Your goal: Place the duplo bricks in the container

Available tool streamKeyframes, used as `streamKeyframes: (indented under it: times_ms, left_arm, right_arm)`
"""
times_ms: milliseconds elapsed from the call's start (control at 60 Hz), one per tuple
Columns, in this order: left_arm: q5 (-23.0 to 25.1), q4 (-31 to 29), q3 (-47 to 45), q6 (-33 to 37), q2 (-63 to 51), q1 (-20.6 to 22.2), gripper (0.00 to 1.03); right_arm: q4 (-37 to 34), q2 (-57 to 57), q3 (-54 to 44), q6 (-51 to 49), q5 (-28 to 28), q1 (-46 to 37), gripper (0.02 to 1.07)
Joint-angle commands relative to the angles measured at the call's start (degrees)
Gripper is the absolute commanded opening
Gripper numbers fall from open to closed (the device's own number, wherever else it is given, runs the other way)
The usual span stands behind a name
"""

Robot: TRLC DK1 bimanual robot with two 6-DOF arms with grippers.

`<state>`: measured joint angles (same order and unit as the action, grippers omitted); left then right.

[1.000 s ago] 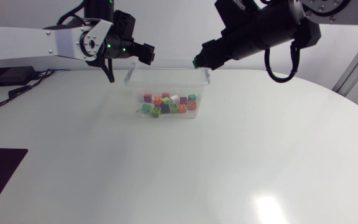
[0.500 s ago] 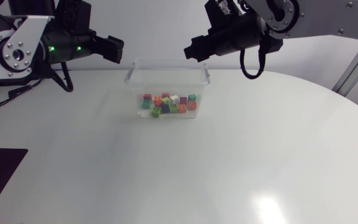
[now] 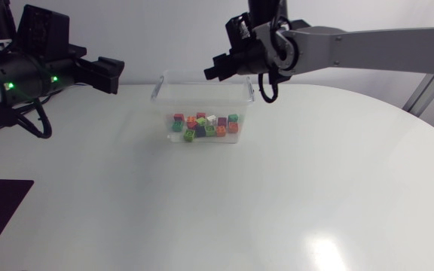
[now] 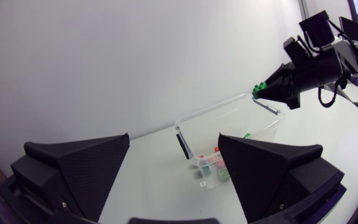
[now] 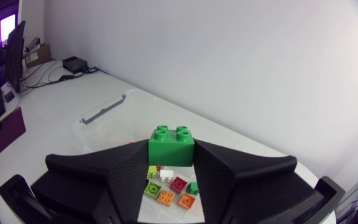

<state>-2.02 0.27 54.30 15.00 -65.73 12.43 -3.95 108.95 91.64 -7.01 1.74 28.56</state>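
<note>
White tabletop (image 3: pixel 277 196) carries a clear container (image 3: pixel 242 105) with a heap of coloured duplo bricks (image 3: pixel 204 126) on its floor. Above the container's far rim, the right gripper (image 3: pixel 212 71) pinches a green brick (image 5: pixel 171 145) between its two fingers, with its arm stretched almost level from the right side toward the container. Left of the container and well apart from it, the left gripper (image 4: pixel 174 142) hangs raised, fingers spread wide with nothing between them, pointing toward the container.

left gripper (image 4: pixel 173 140): jaws spread | container (image 4: pixel 224 119): ahead | right gripper (image 4: pixel 270 91): grips green brick (image 4: pixel 260 86)
</note>
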Motion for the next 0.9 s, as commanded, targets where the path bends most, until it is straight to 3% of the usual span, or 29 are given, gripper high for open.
streamKeyframes:
  times_ms: [0,33,450,667,883]
  left_arm:
    - [0.26,-0.19,-2.62,0.11,3.07,-0.38,0.99]
    - [0.26,-0.19,-3.33,0.11,4.04,-0.38,0.99]
    - [1.67,-2.73,-8.25,-0.15,14.23,-6.19,0.99]
    - [6.68,-3.79,-12.56,-2.35,20.38,-10.58,0.99]
    - [7.21,-5.99,-15.72,-5.42,26.8,-12.6,0.99]
  right_arm:
    - [1.48,4.17,3.02,-2.05,1.87,1.59,0.99]
    - [2.28,4.78,3.46,-2.66,2.74,1.94,1.03]
    - [5.7,-9.37,-6.38,-2.75,7.84,-3.42,1.03]
    - [8.43,-25.89,-21.76,-5.65,11.45,-6.23,1.03]
    - [8.78,-41.71,-35.12,-6.88,12.24,-11.77,1.03]
